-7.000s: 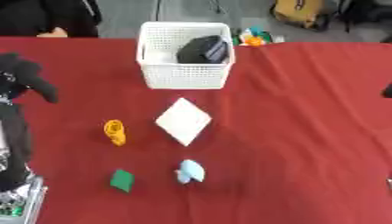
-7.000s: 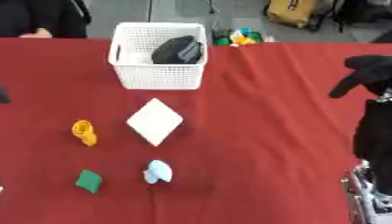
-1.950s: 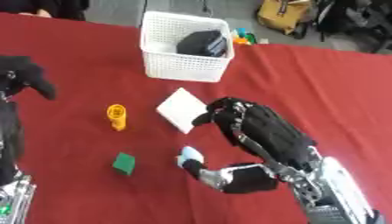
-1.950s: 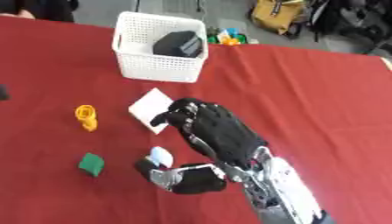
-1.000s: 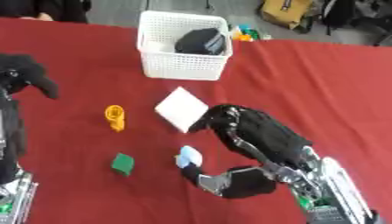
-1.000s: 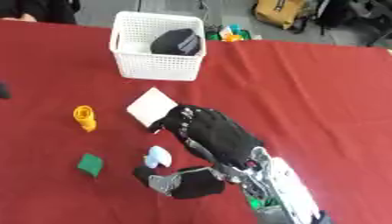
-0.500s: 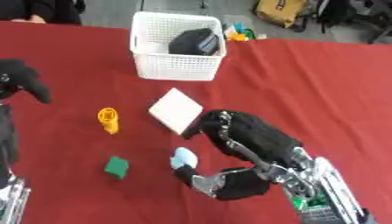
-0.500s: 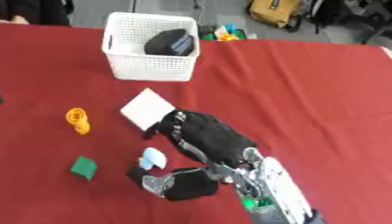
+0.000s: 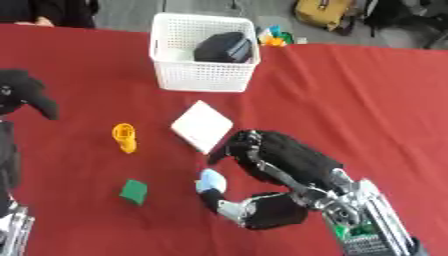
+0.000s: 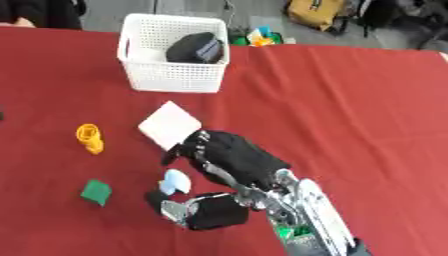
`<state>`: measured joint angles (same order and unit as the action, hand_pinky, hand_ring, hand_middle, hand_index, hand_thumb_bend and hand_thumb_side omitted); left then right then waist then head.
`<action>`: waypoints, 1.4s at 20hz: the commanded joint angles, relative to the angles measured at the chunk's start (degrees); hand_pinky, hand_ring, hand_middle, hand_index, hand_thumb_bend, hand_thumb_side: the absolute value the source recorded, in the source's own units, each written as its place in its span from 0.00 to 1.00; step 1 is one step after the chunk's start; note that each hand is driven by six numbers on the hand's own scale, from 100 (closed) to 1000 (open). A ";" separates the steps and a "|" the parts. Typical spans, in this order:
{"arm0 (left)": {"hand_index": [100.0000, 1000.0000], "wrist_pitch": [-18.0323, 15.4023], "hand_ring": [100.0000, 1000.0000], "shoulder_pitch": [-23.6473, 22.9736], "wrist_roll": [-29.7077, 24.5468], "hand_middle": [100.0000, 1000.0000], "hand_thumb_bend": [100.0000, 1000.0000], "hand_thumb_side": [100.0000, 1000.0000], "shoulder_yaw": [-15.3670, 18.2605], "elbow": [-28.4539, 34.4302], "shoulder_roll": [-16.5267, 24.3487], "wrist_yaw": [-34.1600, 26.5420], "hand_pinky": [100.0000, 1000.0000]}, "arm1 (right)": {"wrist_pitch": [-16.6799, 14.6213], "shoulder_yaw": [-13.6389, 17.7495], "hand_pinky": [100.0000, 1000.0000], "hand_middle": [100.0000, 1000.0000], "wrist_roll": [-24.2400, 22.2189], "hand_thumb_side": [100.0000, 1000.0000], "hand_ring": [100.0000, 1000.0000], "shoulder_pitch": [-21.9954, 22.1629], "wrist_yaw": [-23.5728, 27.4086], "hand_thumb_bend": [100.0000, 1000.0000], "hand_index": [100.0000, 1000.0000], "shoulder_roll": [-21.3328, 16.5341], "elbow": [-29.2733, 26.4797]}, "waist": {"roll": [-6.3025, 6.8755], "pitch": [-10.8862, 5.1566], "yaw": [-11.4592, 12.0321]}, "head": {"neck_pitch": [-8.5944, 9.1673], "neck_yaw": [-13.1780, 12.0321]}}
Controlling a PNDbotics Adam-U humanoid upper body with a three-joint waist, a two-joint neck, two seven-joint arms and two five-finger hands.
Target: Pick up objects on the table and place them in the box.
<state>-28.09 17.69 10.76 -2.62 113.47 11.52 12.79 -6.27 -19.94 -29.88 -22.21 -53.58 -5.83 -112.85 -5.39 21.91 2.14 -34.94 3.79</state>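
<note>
In the left eye view, the robot's black right hand (image 9: 278, 161) reaches in from the lower right over the red tablecloth (image 9: 350, 100). Its fingers (image 9: 234, 150) are curled downward above a small pale blue object (image 9: 210, 181), and the thumb (image 9: 229, 207) lies below and beside that object, so the blue object sits between thumb and fingers; whether they actually pinch it cannot be told. Just beyond the fingertips lies a flat white square pad (image 9: 201, 126), tilted like a diamond. Well to the left of the fingers are a small orange ring-shaped toy (image 9: 124, 137) and a green square block (image 9: 134, 191). Far beyond the fingers stands a white plastic lattice basket (image 9: 199, 70) with a black object (image 9: 224, 47) inside. The black left hand (image 9: 22, 92) shows at the left edge, fingers drooping, apart from everything.

In the right eye view, the same right hand (image 10: 229, 159) hovers with the blue object (image 10: 175, 182) just under its fingertips, the thumb (image 10: 175, 209) close below it. The left hand is not visible here.
</note>
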 commanded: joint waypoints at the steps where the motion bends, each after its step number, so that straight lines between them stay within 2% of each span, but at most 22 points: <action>1: 0.68 -0.05 0.37 0.74 -0.25 0.48 0.00 0.86 -0.21 1.12 0.55 0.08 0.26 | -0.16 0.03 0.28 0.07 -0.16 0.81 0.75 -0.77 0.29 0.31 0.76 0.13 0.12 | 0.41 -0.84 0.13 | 0.70 0.30; 2: 0.68 -0.06 0.37 0.77 -0.27 0.48 0.00 0.86 -0.22 1.12 0.55 0.08 0.26 | -0.26 0.01 0.28 0.07 -0.18 0.77 0.75 -0.79 0.09 0.37 0.77 0.14 0.32 | 0.43 -0.80 0.14 | 0.75 0.33; 5: 0.68 -0.06 0.37 0.80 -0.33 0.48 0.00 0.86 -0.24 1.12 0.54 0.08 0.26 | -0.61 -0.03 0.28 0.07 -0.01 0.76 0.76 -0.86 -0.54 0.39 0.77 0.22 0.90 | 0.47 -0.74 0.15 | 0.84 0.38; 6: 0.68 -0.06 0.37 0.82 -0.35 0.48 0.00 0.86 -0.25 1.12 0.53 0.08 0.26 | -0.75 -0.05 0.28 0.07 -0.06 0.69 0.76 -0.89 -0.78 0.48 0.79 0.22 1.16 | 0.49 -0.71 0.17 | 0.93 0.37; 7: 0.68 -0.06 0.37 0.82 -0.37 0.48 0.00 0.86 -0.26 1.12 0.52 0.07 0.26 | -0.93 -0.06 0.28 0.07 -0.12 0.69 0.76 -0.93 -1.03 0.48 0.79 0.26 1.41 | 0.51 -0.69 0.17 | 0.98 0.36; 8: 0.68 -0.07 0.37 0.83 -0.40 0.48 0.00 0.86 -0.28 1.12 0.52 0.07 0.26 | -1.10 -0.04 0.29 0.08 -0.21 0.64 0.76 -0.96 -1.37 0.55 0.80 0.24 1.74 | 0.54 -0.63 0.19 | 1.06 0.40; 12: 0.68 -0.08 0.37 0.85 -0.54 0.48 0.00 0.86 -0.34 1.12 0.53 0.09 0.26 | -2.10 0.17 0.30 0.08 0.20 0.61 0.77 -1.07 -3.61 0.58 0.82 0.41 3.29 | 0.62 -0.42 0.21 | 1.33 0.53; 17: 0.68 -0.01 0.37 0.83 -0.68 0.49 0.00 0.86 -0.37 1.12 0.53 0.17 0.26 | -2.62 0.53 0.30 0.08 1.18 0.62 0.77 -1.12 -5.04 0.57 0.81 0.61 4.47 | 0.65 -0.29 0.08 | 1.36 0.59; 19: 0.68 0.02 0.37 0.81 -0.74 0.49 0.00 0.86 -0.39 1.12 0.52 0.19 0.26 | -2.48 0.80 0.30 0.08 1.70 0.65 0.77 -1.17 -5.22 0.53 0.80 0.68 4.82 | 0.69 -0.26 0.08 | 1.47 0.63; 20: 0.68 0.02 0.37 0.80 -0.76 0.49 0.00 0.86 -0.39 1.12 0.51 0.20 0.26 | -2.39 0.90 0.30 0.07 2.01 0.68 0.76 -1.20 -5.25 0.48 0.79 0.71 4.96 | 0.71 -0.25 0.08 | 1.53 0.66; 25: 0.68 0.06 0.37 0.76 -0.87 0.49 0.00 0.86 -0.44 1.12 0.48 0.27 0.26 | -1.57 1.49 0.29 0.06 3.75 0.69 0.76 -1.39 -5.19 0.46 0.79 0.73 5.51 | 0.79 -0.20 0.01 | 1.84 0.83; 28: 0.68 0.15 0.37 0.71 -1.00 0.49 0.00 0.87 -0.53 1.12 0.43 0.26 0.26 | -1.11 1.86 0.29 0.06 4.69 0.72 0.76 -1.55 -5.23 0.41 0.79 0.72 5.69 | 0.83 -0.12 -0.08 | 2.14 0.88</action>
<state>-27.95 18.05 10.01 -2.98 113.47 11.51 12.93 -7.58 -18.56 -25.81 -23.18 -58.45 -5.22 -106.80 -4.98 22.69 2.10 -33.60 4.46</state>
